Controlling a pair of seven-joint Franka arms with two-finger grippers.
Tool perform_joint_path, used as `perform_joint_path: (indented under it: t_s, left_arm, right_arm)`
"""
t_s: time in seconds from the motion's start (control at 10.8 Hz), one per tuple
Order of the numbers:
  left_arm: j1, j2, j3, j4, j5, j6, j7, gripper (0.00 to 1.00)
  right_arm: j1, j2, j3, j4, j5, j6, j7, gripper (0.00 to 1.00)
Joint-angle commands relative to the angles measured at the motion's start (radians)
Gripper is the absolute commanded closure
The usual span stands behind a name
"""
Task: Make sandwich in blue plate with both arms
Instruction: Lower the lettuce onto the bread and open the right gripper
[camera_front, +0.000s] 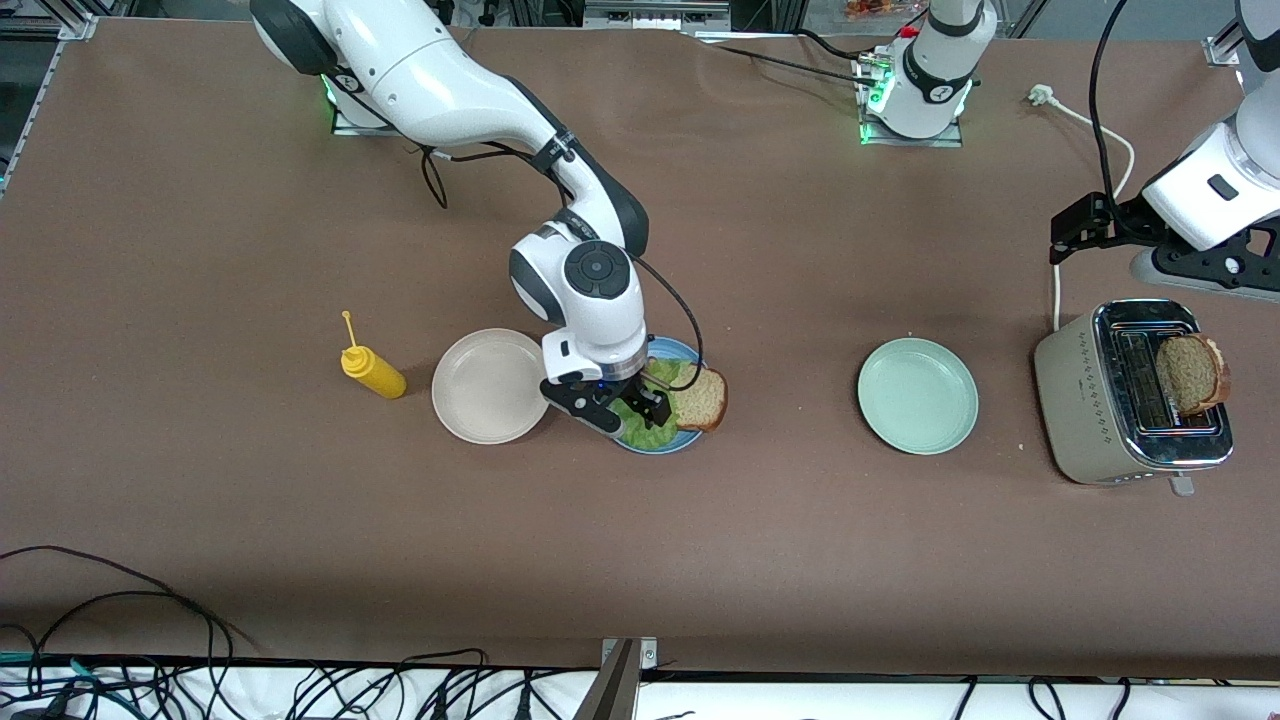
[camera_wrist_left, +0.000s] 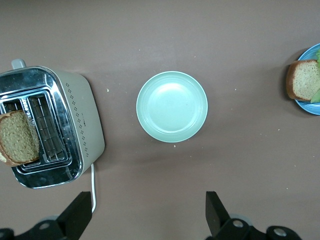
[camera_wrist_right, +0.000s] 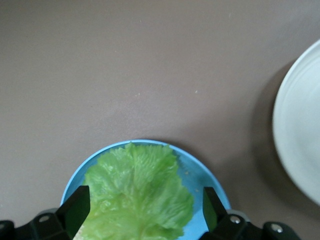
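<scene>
Lettuce, a ruffled green leaf (camera_wrist_right: 137, 195), lies beside the brown bread slice (camera_front: 700, 398) in the round blue plate (camera_wrist_right: 202, 177) under the spread, empty right gripper (camera_front: 610, 408), which should rise straight; the left gripper (camera_wrist_left: 147, 212), open and empty, waits near the toaster's second slice (camera_front: 1190, 375).

Right arm is extended downward, right gripper (camera_wrist_right: 142, 212) held low with jaws spread wide — left arm is raised, left gripper (camera_wrist_left: 148, 215) also spread wide.
</scene>
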Motion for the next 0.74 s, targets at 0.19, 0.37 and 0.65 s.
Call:
perform_joint_path:
  t_s: [0.19,0.37,0.65]
  left_arm:
    - [0.006,0.009,-0.003,0.026,-0.009,-0.023,0.002,0.0]
    - [0.006,0.009,-0.002,0.026,-0.01,-0.023,0.002,0.0]
    - [0.006,0.009,-0.002,0.026,-0.01,-0.023,0.002,0.0]
  right_arm:
    - [-0.06,-0.08,0.003,0.012,-0.005,-0.18,-0.359,0.0]
    - [-0.082,-0.108,0.005,0.01,0.001,-0.226,-0.459,0.0]
    - [-0.123,-0.181,0.005,-0.025,0.006,-0.338,-0.712,0.0]
